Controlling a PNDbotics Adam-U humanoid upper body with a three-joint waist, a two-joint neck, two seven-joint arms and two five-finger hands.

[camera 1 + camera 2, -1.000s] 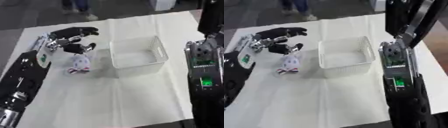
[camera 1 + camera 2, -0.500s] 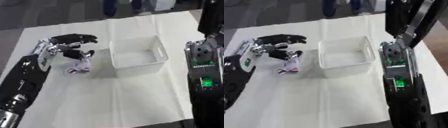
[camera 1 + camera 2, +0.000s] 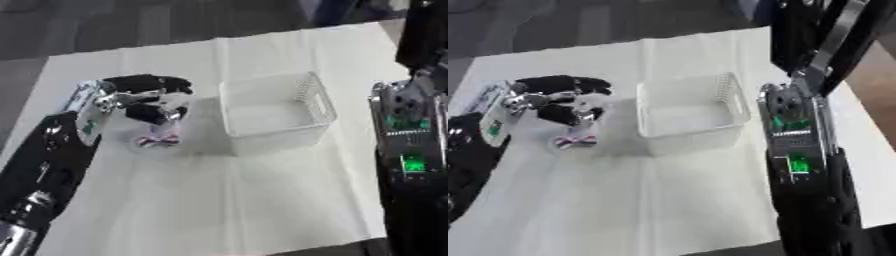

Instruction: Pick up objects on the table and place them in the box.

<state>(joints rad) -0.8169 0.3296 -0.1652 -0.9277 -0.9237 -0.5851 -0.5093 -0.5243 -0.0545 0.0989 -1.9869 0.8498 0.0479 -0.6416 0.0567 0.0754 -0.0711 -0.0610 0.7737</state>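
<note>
The robot's black right forearm (image 3: 802, 165), with green lights on its silver panel, fills the 3 to 5 o'clock side of the view. Its hand is out of sight, so I cannot tell how those fingers stand.

The black left arm (image 3: 44, 175) rises from 7 o'clock toward the middle left. Its black and silver left hand (image 3: 144, 100) sits at about 9 o'clock from the centre, fingers open over a small white object with red and dark stripes at its lower end (image 3: 157, 139). The fingers and thumb stand open over the top of that object, while its striped end shows just below the hand, on or just above the white tablecloth (image 3: 227, 200); whether it touches the cloth I cannot tell.

Just beside the hand, toward 3 o'clock from it, stands the white perforated plastic box (image 3: 276, 114), rectangular and open-topped, with nothing visible inside.
</note>
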